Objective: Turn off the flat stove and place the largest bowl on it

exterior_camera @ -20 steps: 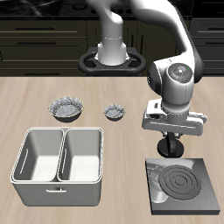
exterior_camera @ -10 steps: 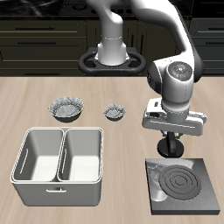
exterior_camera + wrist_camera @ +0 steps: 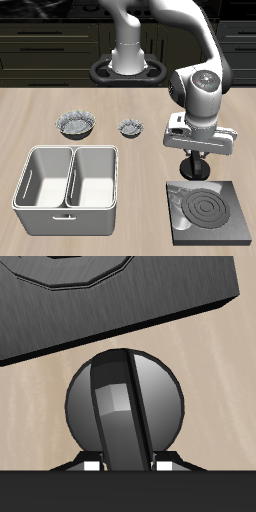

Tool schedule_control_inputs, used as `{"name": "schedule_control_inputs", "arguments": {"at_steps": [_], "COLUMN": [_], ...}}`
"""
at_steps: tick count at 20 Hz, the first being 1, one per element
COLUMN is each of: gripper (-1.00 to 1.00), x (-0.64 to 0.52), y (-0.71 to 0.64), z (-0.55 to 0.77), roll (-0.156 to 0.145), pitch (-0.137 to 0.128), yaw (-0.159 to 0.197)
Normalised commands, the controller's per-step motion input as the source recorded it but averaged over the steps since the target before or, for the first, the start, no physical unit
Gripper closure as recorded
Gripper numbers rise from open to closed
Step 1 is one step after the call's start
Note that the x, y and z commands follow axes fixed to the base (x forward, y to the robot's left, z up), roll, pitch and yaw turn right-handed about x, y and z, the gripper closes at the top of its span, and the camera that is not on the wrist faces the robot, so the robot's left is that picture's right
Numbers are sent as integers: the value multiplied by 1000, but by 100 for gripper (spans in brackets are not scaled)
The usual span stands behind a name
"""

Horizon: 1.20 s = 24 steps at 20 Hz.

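The flat stove (image 3: 208,210) lies near the table's front edge, and its ring coils are dark. Up close in the wrist view, the stove's slab (image 3: 120,306) lies just beyond its round black knob (image 3: 123,406). My gripper (image 3: 194,170) points straight down over the knob at the stove's back corner. Its fingertips (image 3: 128,466) sit on either side of the knob's raised ridge and appear shut on it. The largest bowl (image 3: 76,123), grey with a crinkled rim, stands farther back on the table, well away from the gripper.
A smaller grey bowl (image 3: 130,127) stands beside the largest one. A double-basin grey metal tub (image 3: 30,152) sits in front of the bowls, level with the stove. The robot's base (image 3: 128,62) stands at the back.
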Motion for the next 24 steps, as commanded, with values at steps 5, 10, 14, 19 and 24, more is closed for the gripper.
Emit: {"name": "schedule_control_inputs", "arguments": {"at_steps": [5,10,14,19,24], "gripper": [-100,-100,-100,-100,-100], "x": [-59,-54,-48,-43,-87], "y": [115,25,-25,62,5], "z": [75,79,41,28,66], "roll": [10,7,-6,9,0], "pitch": [-14,-16,-16,-16,-12], "yaw": [59,24,22,25,62]}}
